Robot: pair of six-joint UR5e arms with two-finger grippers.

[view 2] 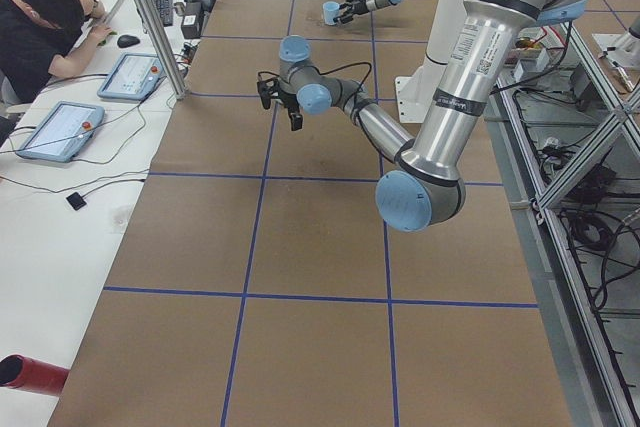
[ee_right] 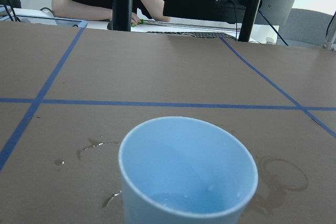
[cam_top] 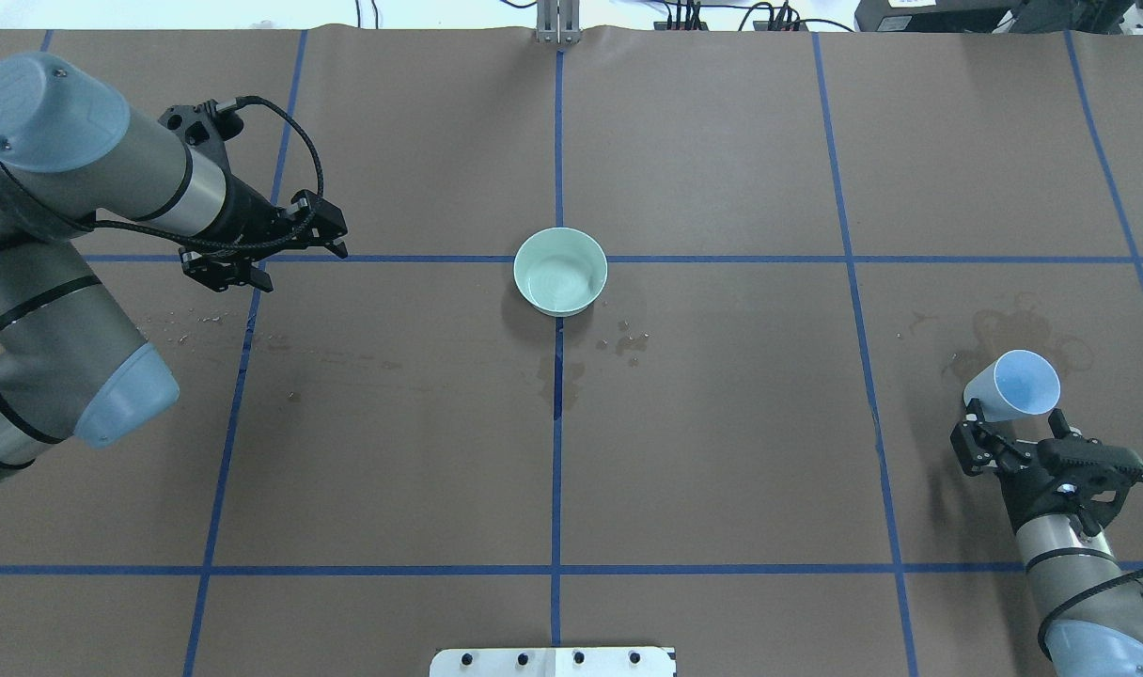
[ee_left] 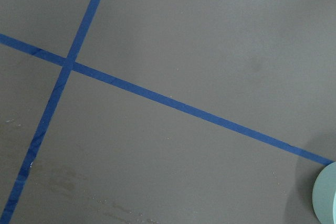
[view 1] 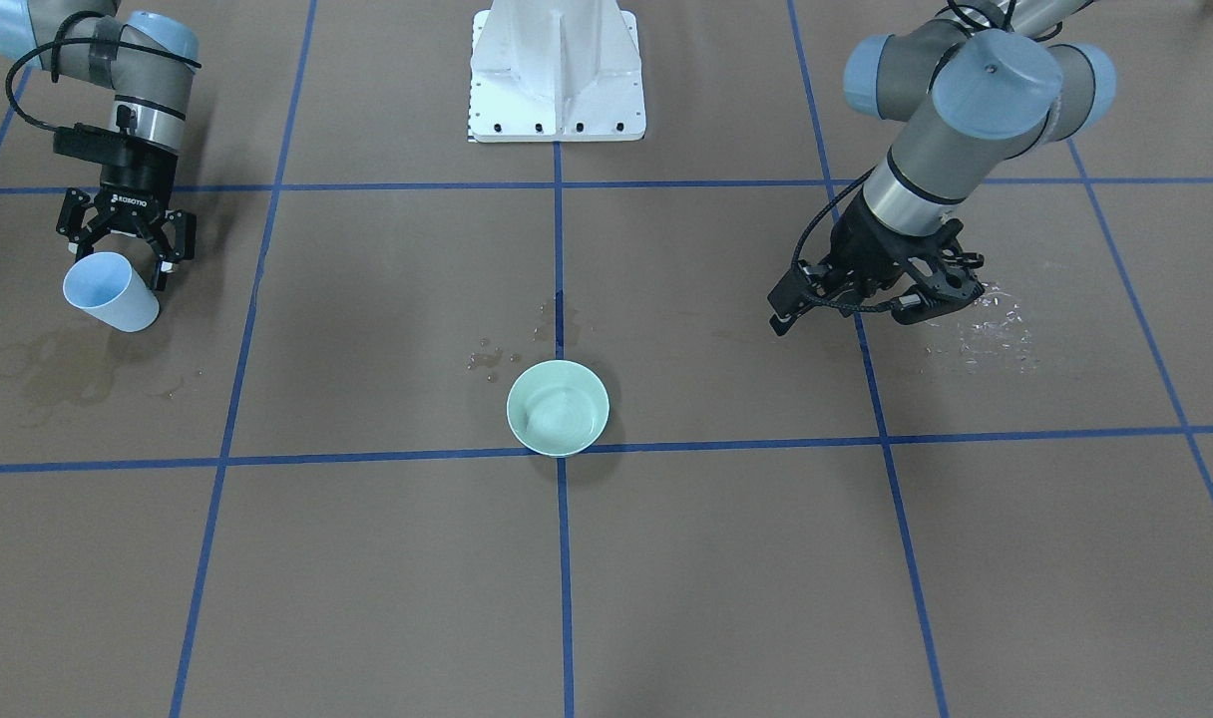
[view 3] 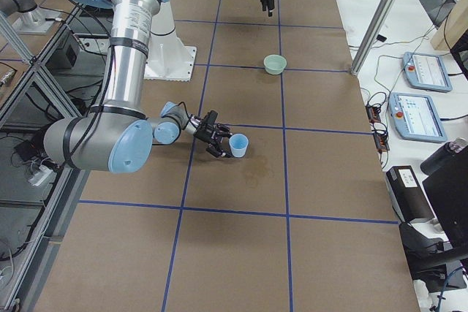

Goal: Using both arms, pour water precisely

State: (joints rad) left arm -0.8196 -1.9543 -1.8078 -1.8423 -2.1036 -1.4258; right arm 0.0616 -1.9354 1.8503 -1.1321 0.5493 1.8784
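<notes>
A pale green bowl stands at the table's centre and looks smooth and plain inside. A light blue cup stands upright by the robot's right edge, with a little water in its bottom. My right gripper is low and level behind the cup, open, with its fingers spread on either side of the cup's base. My left gripper is open and empty, hovering left of the bowl. Only the bowl's rim shows in the left wrist view. Spilled drops glint under the left gripper.
The white pedestal stands at the robot's side of the table. Small drops lie by the bowl. Brownish dried stains mark the paper near the cup. An operator, tablets and a black bottle are beyond the far edge.
</notes>
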